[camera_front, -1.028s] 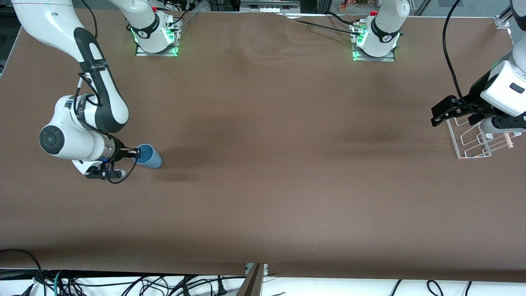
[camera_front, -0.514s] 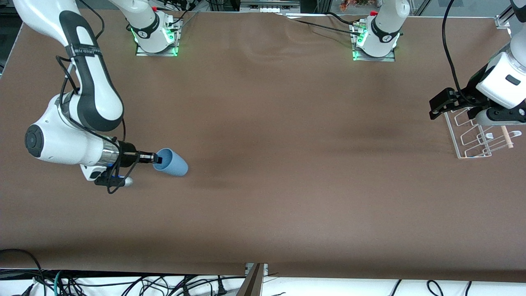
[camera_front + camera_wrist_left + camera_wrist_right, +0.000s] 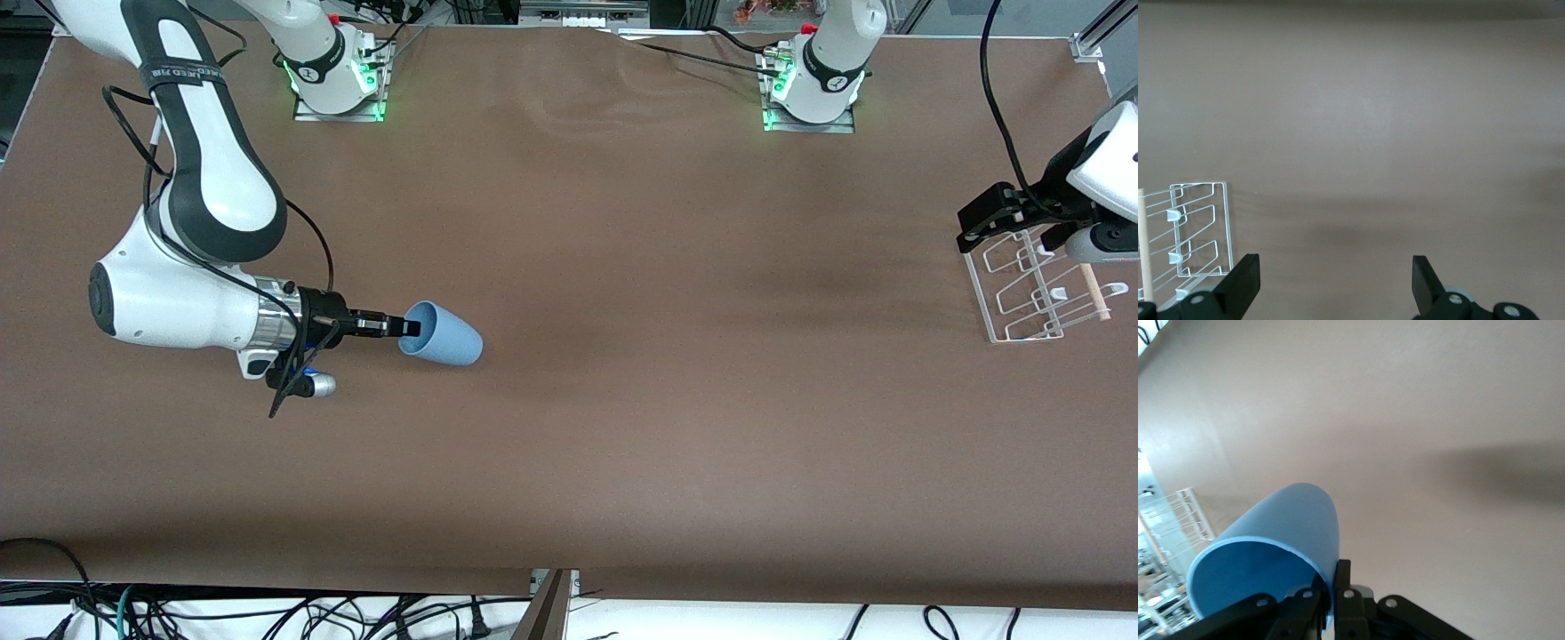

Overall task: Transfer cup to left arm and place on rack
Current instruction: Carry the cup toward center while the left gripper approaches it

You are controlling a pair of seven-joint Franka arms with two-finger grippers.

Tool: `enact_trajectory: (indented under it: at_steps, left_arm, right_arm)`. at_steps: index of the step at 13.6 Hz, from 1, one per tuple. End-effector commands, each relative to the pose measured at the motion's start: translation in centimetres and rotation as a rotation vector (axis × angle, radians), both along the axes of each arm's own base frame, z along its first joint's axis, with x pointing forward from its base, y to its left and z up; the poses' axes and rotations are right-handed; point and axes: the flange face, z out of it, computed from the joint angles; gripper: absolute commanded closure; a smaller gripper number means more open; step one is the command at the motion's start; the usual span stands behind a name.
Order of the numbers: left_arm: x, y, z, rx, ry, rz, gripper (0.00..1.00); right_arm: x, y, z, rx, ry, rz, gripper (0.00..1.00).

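The light-blue cup (image 3: 442, 336) hangs on its side above the table toward the right arm's end, its open mouth facing the wrist. My right gripper (image 3: 410, 327) is shut on the cup's rim, one finger inside and one outside; in the right wrist view the cup (image 3: 1281, 547) fills the space beside the right gripper (image 3: 1332, 581). My left gripper (image 3: 980, 224) is open and holds nothing, up over the wire rack (image 3: 1022, 289) at the left arm's end. In the left wrist view the left gripper (image 3: 1336, 280) frames bare table, with the rack (image 3: 1191, 230) beside one finger.
A brown cloth (image 3: 622, 400) covers the whole table. A light wooden dowel (image 3: 1094, 293) lies along the rack's top. The two arm bases (image 3: 333, 76) (image 3: 813, 84) stand at the table's edge farthest from the front camera. Cables hang below the edge nearest the front camera.
My right gripper has carried the cup toward the middle of the table. The left gripper has shifted a little over the rack, still open.
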Motion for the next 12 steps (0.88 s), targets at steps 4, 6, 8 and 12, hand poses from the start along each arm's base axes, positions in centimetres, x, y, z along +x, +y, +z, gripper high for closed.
enact_trajectory:
  at_steps: [4,6,8,12]
  left_arm:
    - [-0.1,-8.5,-8.1,-0.071,-0.007,-0.174,0.00]
    - [-1.2,-14.8,-10.6,-0.093,-0.055,-0.358,0.00]
    - [-2.7,-19.4,-13.1,-0.097,-0.101,-0.505,0.00]
    - [-4.9,-24.4,-17.0,-0.103,-0.218,-0.748,0.00]
  right_arm:
    - [-0.2,8.9,2.0,0.168,0.016,-0.057,1.00]
    - [-0.9,11.2,2.7,0.167,0.048,-0.090,1.00]
    - [-0.9,11.6,4.1,0.173,0.062,-0.107,1.00]
    - [-3.5,16.0,4.4,0.175,0.126,-0.074,1.00]
